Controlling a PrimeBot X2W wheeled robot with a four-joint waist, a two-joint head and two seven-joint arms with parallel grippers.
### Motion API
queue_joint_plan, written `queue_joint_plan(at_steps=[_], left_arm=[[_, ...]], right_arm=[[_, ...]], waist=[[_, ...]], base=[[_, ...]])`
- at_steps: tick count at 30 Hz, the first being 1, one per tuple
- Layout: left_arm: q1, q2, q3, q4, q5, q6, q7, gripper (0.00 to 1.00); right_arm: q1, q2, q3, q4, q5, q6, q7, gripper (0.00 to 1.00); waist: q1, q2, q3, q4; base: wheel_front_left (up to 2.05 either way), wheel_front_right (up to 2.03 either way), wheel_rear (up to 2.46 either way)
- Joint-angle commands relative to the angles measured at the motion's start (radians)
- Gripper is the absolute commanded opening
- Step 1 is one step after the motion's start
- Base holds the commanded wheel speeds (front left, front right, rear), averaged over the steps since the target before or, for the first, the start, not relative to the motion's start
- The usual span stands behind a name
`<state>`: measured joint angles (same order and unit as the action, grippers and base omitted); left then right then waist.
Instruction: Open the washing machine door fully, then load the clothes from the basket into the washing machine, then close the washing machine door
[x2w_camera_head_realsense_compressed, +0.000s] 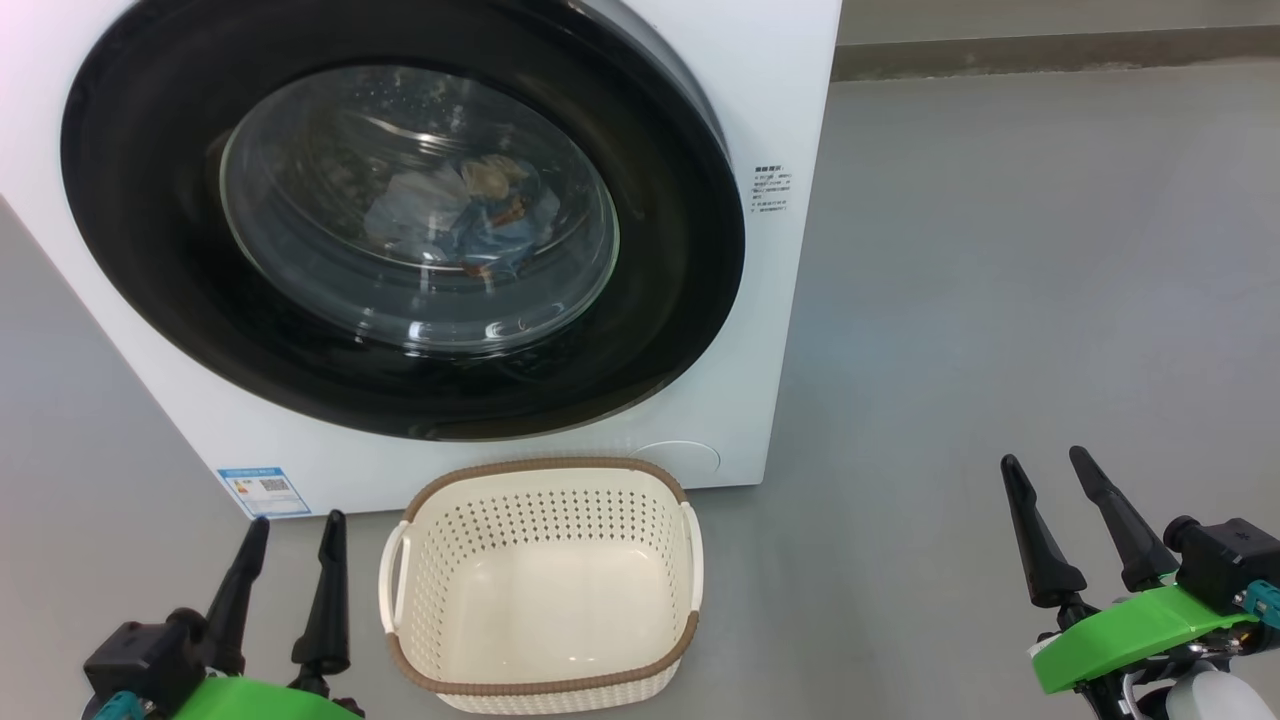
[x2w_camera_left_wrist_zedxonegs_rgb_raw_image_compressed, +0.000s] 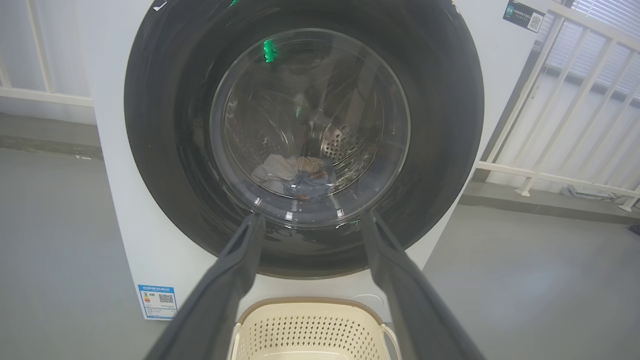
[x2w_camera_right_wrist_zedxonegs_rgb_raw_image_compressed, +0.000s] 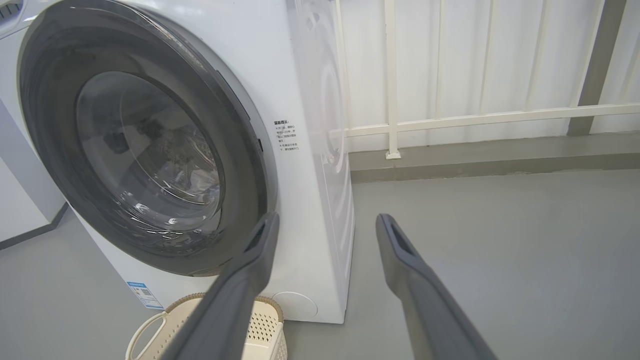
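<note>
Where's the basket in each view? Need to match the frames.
Head view: basket at bottom centre, empty, on the floor before the washing machine.
Left wrist view: basket at the bottom edge, centre, cut off by the frame.
Right wrist view: basket at bottom left, cut off by the frame.
Shared landmark: the blue label low on the machine's front, left of the basket in all three views.

The big boxy washing machine (x2w_camera_head_realsense_compressed: 790, 90) is plain white; its round glossy door (x2w_camera_head_realsense_compressed: 150, 250) is black around clear glass. Behind the glass, soft clothes (x2w_camera_head_realsense_compressed: 470, 215) show light blue, pale grey-white and orange-brown. The small plastic basket (x2w_camera_head_realsense_compressed: 540, 530) is cream, dotted with holes, with a brown woven-look rim. The left hand (x2w_camera_head_realsense_compressed: 299, 520) and right hand (x2w_camera_head_realsense_compressed: 1045, 458) are black on bright green.
</note>
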<state>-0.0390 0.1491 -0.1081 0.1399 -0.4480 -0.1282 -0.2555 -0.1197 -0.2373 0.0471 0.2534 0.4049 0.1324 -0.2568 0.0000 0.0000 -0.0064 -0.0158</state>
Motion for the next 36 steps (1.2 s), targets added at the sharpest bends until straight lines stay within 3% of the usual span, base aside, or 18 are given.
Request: queue_joint_plan(at_steps=[1,4,5,12,17,21,36], left_arm=[[-0.015,0.023,0.038,-0.016,-0.003,-0.003,-0.006,1.0],[-0.014,0.023,0.032,-0.008,-0.01,-0.003,-0.006,1.0],[0.0,-0.002,-0.004,0.015,-0.008,0.0,0.0,0.0],[0.025,-0.028,-0.011,0.061,-0.027,0.0,0.006,0.0],[0.022,-0.03,-0.003,0.061,-0.074,0.0,0.02,0.0],[0.019,-0.032,0.004,0.064,-0.112,0.0,0.032,0.0],[0.006,-0.039,0.031,0.07,-0.251,0.0,0.075,0.0]], right_arm=[[-0.012,-0.009,0.016,-0.022,-0.015,-0.002,-0.005,1.0],[-0.012,-0.008,0.016,-0.022,-0.014,-0.002,-0.005,1.0],[0.001,0.002,0.001,0.003,0.0,0.0,0.0,0.0],[0.024,0.03,0.005,0.052,0.023,0.0,0.007,0.0],[0.025,0.036,-0.003,0.048,0.071,0.0,0.023,0.0],[0.025,0.041,-0.008,0.046,0.109,0.0,0.034,0.0],[0.022,0.06,-0.028,0.039,0.253,0.0,0.078,0.0]], waist=[[0.0,0.0,-0.001,0.0],[0.0,0.0,-0.002,0.0],[0.0,0.0,-0.002,0.0],[0.0001,0.0,-0.002,0.0],[0.0023,0.0,-0.004,0.001],[0.0002,0.0,-0.001,0.001],[0.0,0.0,0.0,0.003]], base=[[0.0,0.0,0.0],[0.0,0.0,0.0],[0.0,0.0,0.0],[0.0,0.0,0.0],[0.0,0.0,0.0],[0.0,0.0,0.0],[0.0,0.0,0.0]])
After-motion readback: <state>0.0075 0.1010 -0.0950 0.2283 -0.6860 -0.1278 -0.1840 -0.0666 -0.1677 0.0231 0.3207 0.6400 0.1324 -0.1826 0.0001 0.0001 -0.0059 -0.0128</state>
